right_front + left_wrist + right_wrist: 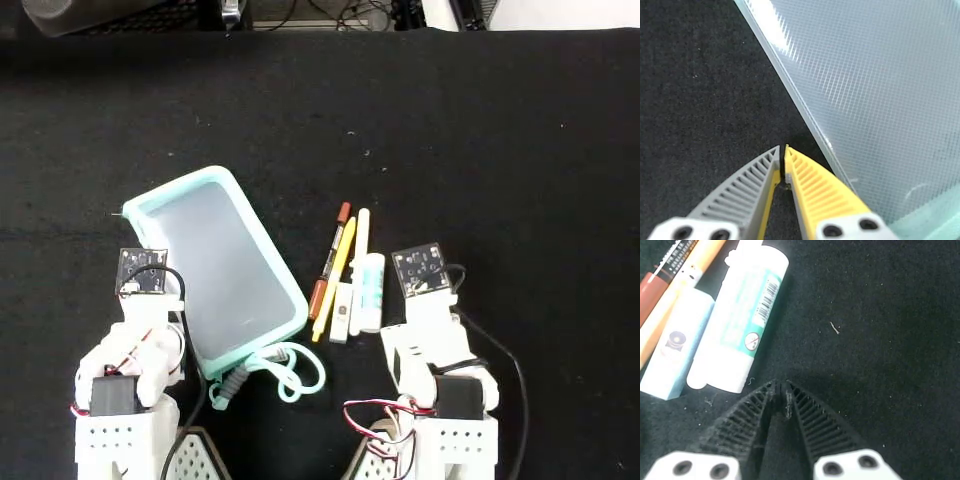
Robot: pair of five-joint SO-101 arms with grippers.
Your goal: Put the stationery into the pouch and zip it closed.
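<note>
Hovering clenched, empty: left gripper (pixel 783 150) beside pouch (pixel 880 100) edge; right gripper (pixel 780 386) likewise, near white tube (pixel 742 320)

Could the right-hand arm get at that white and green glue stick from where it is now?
Probably yes. The glue stick lies just ahead of the right arm with bare table between. Its jaws are shut and would have to open, and a slim white pen lies close against the stick's far side.
</note>
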